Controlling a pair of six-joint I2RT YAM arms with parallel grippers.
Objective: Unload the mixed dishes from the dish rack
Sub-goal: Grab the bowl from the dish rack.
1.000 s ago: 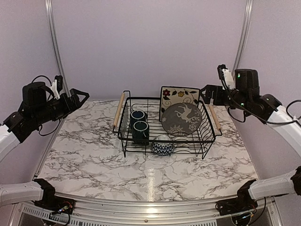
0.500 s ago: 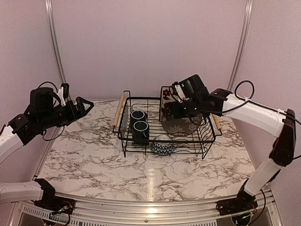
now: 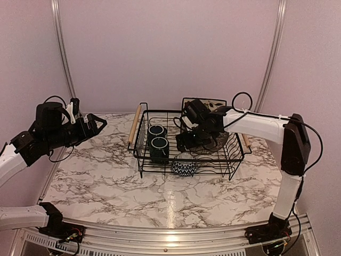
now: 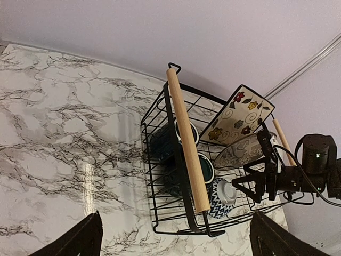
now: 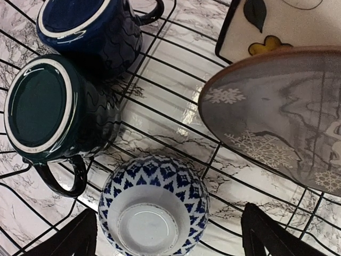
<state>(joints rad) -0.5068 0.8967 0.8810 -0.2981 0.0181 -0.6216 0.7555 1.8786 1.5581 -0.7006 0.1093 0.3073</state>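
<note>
The black wire dish rack [image 3: 231, 158] stands at the table's back middle. It holds two dark teal mugs [image 3: 156, 131] [image 3: 159, 150] on the left and the blue-white bowl [image 3: 184, 168] upside down at the front. The grey plate [image 3: 217, 143] and the square floral plate [image 3: 212, 104] lean at the back right. My right gripper [image 3: 185, 143] is open and empty inside the rack, above the bowl [image 5: 152, 210], with the mugs [image 5: 42, 104] [image 5: 90, 26] to its left and the grey plate [image 5: 282, 117] to its right. My left gripper [image 3: 98, 122] is open and empty, well left of the rack [image 4: 186, 144].
The rack's light wooden handles [image 3: 134, 126] run along its short sides. Marble tabletop [image 3: 106, 176] lies to the left and in front of the rack. Metal frame posts [image 3: 61, 48] rise at the back corners.
My right arm swung from the far right down into the rack and now hangs over the bowl. My left gripper edged slightly toward the rack.
</note>
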